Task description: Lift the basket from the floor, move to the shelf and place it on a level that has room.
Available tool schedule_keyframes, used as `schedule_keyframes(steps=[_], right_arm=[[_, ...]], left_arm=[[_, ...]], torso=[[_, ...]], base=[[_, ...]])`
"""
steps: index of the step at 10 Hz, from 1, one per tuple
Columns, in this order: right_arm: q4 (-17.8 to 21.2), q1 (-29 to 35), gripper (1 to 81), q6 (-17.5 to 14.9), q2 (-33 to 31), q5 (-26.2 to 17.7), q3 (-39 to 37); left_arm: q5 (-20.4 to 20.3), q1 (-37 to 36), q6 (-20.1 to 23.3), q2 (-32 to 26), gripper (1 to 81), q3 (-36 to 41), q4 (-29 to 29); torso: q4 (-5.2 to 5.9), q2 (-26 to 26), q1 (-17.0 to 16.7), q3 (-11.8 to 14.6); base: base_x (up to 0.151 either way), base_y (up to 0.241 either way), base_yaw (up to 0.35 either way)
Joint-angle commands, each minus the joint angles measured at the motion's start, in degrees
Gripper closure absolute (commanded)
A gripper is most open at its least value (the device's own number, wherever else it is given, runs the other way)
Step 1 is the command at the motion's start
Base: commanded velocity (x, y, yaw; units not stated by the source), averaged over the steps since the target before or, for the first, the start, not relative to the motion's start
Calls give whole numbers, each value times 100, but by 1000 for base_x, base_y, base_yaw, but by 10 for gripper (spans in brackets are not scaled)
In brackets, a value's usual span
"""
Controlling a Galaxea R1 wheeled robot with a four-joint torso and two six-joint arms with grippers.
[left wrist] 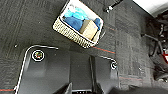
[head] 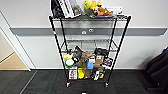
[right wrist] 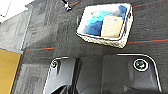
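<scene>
The basket (left wrist: 72, 34) is a small beige woven one holding blue cloth and a brown packet. It stands on the dark grey carpet floor (left wrist: 25, 22), below and apart from my left arm's dark plate. In the right wrist view the basket (right wrist: 106, 42) likewise rests on the carpet beyond that arm's plate. A rack caster (left wrist: 108, 9) stands close to it. The shelf (head: 57, 42), a tall black wire rack, stands against the white wall ahead. Its level (head: 87, 41) second from the top looks bare. Books and plush toys crowd the top tier (head: 110, 17), and the lower tiers are cluttered.
A doorway with tan wooden flooring (head: 12, 62) opens at the left. A dark chair (head: 157, 67) stands to the right of the rack, and its base (left wrist: 157, 50) is well away from the basket. Thin red lines (right wrist: 147, 41) cross the carpet.
</scene>
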Motion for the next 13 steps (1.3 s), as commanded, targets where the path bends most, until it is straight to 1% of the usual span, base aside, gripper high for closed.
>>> schedule_keyframes(steps=[1, 3, 7, 8, 9, 10, 11, 13], right_arm=[[-149, 183, 10, 10, 88, -232, -130], [-88, 121, 10, 10, 185, -223, -297], [-79, 157, 10, 10, 202, -232, -341], [-79, 165, 10, 10, 202, -232, -332], [-79, 174, 10, 19, 202, -223, -306], [-79, 175, 10, 63, 202, -223, -305], [-79, 175, 10, 98, 202, -232, -305], [-79, 200, 10, 203, 202, -232, -271]], left_arm=[[280, -215, -11, -243, 10, 60, 53], [280, -215, -11, -243, 10, 60, 62], [280, -268, -55, -278, 10, 25, -97], [280, -276, -63, -270, 10, -62, -114], [271, -276, -159, -225, 10, -177, -114], [280, -320, -257, -225, 10, -169, -114], [289, -329, -353, -216, 10, -125, -132], [377, -329, -362, -199, 10, -29, -105]], torso=[[0, -573, 369, 0], [0, -667, 424, 0], [0, -1416, 896, 0], [0, -1613, 1018, -204], [0, -1799, 1134, -547], [0, -1947, 1226, -612], [0, -2092, 1316, -746], [0, -2481, 1565, -1106]], base=[[0, 0, 0], [0, 0, 0], [0, 0, 0], [0, 0, 0], [0, 0, 0], [0, 0, 0], [0, 0, 0], [0, 0, 0]])
